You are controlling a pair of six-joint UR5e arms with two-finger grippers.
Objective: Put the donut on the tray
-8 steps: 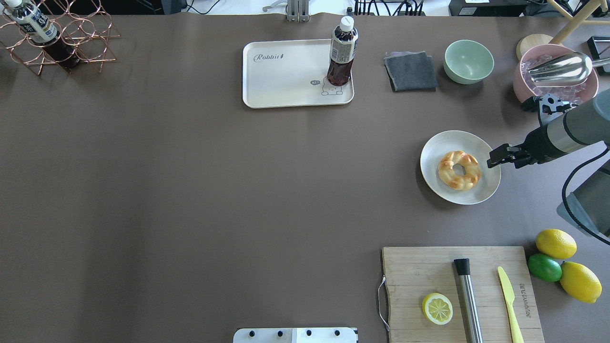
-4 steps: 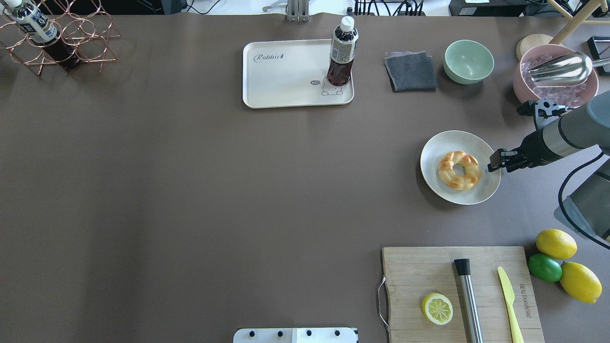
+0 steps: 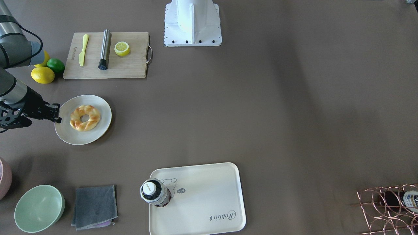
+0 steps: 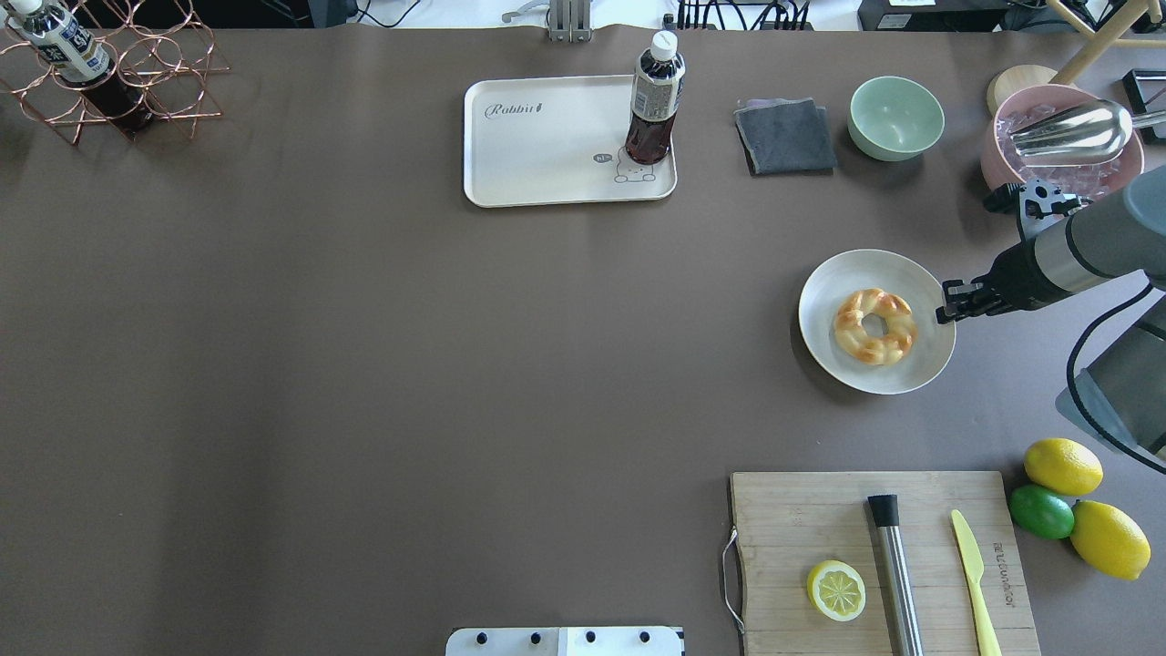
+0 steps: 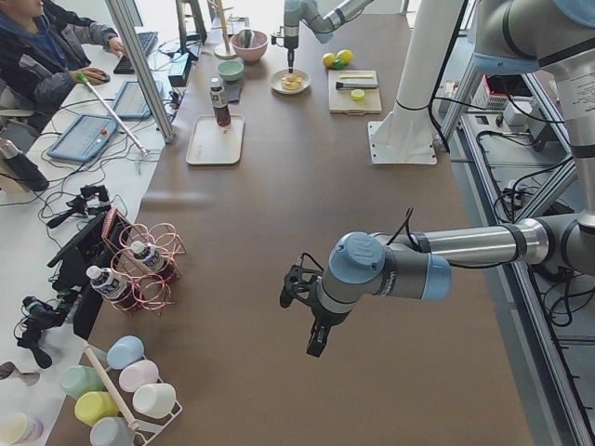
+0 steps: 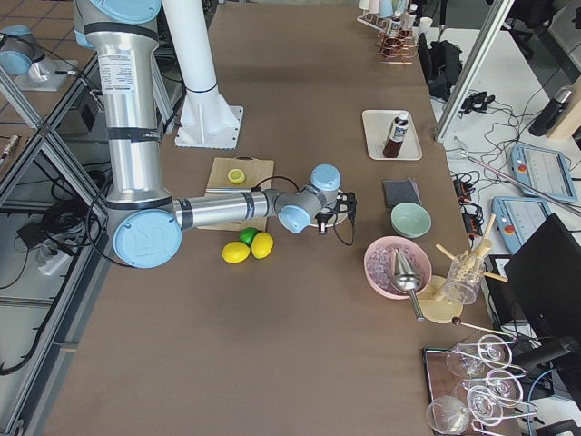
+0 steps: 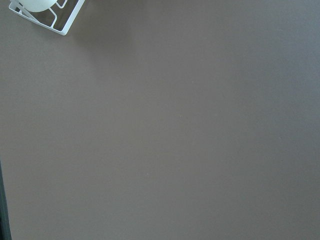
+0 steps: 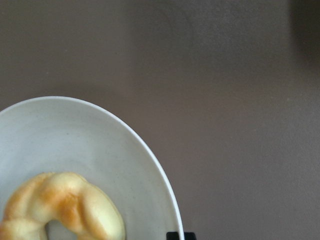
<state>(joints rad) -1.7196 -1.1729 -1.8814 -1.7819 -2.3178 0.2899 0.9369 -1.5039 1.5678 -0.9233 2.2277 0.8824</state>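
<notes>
- Two arms on record. The left gripper (image 5: pixel 314 346) hangs fingers-down over bare brown table (image 4: pixel 364 364) on the robot's left side. Only the side camera shows it, so I cannot tell whether its jaws are apart or together.
- Far left corner: a copper wire rack (image 4: pixel 173 91) with two bottles (image 4: pixel 64 41) lodged in it.
- Far centre: the tray (image 4: pixel 537 155), cream-white, lies flat on the table. A dark drink bottle (image 4: pixel 654 100) stands upright on its right end, at the bear drawing (image 4: pixel 635 169).
- Right of the tray: a folded grey cloth (image 4: pixel 785 137), then a green bowl (image 4: pixel 896 118), each standing apart.
- Right of centre: a round plate (image 4: pixel 838 282). The donut (image 4: pixel 876 326) lies flat in the middle of it, well apart from the tray.
- The right gripper (image 4: pixel 947 305) stands at the plate's right rim, just beside the donut and not touching it. Its jaws look drawn together, since the wrist camera shows two dark tips, one on each side of the rim. It holds the plate's rim.
- Near right: a wooden cutting board (image 4: pixel 792 528) carries a lemon half (image 4: pixel 836 590), a metal cylinder (image 4: pixel 897 574) and a yellow knife (image 4: pixel 973 574), in that order.
- Just beside the board's right edge: two lemons (image 4: pixel 1062 466) and a lime (image 4: pixel 1041 511).
</notes>
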